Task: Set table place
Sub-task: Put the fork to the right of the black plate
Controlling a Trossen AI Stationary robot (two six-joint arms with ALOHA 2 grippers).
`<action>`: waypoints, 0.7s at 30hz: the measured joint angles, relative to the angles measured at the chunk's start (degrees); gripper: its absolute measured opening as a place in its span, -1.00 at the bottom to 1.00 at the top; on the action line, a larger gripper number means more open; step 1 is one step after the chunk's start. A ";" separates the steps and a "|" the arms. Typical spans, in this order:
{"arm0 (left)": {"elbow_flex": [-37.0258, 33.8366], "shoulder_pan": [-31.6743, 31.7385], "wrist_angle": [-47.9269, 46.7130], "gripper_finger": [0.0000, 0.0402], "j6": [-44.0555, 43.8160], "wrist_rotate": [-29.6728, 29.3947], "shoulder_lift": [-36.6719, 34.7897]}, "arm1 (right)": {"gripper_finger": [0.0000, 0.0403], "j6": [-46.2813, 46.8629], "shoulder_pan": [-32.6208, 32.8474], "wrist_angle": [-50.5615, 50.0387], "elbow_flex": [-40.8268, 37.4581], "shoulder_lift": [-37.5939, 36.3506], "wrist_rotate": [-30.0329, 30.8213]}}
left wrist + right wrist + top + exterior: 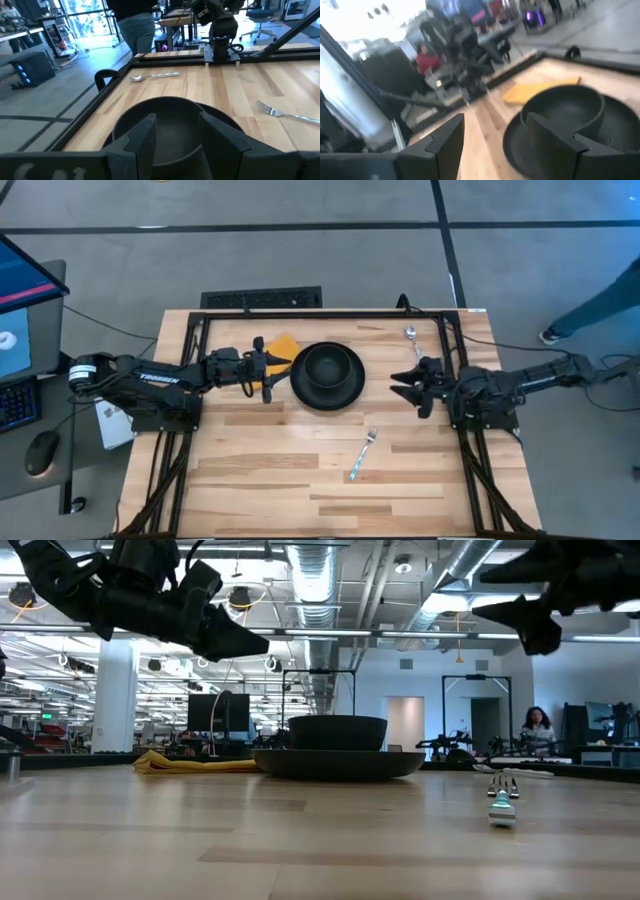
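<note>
While bowl sits on plate near table far edge, yellow cloth partly under plate, left gripper and right gripper hover open, empty. Fork mid-table, spoon far-right corner: suggest low, centred handle grasp. "TROSSEN" legible on left arm.

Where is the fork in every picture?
High view: the fork lies on the table, nearer the front edge than the plate.
Low view: fork at right, closest to the camera.
Left wrist view: fork at the right edge.
Right wrist view: not in it.
Shared landmark: the black bowl sitting on the plate.
</note>
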 joint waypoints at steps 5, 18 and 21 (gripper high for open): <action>0.02 0.09 0.00 -0.31 0.93 -0.20 0.02 | 0.19 10.85 2.21 -7.61 10.35 12.03 -0.03; 0.04 0.09 -3.78 -0.31 5.34 -0.39 0.04 | 0.19 48.23 11.29 -32.99 35.68 41.32 -1.52; 0.04 0.09 -4.34 -0.31 6.21 -0.39 0.04 | 0.19 56.98 12.79 -33.21 38.49 45.70 -1.58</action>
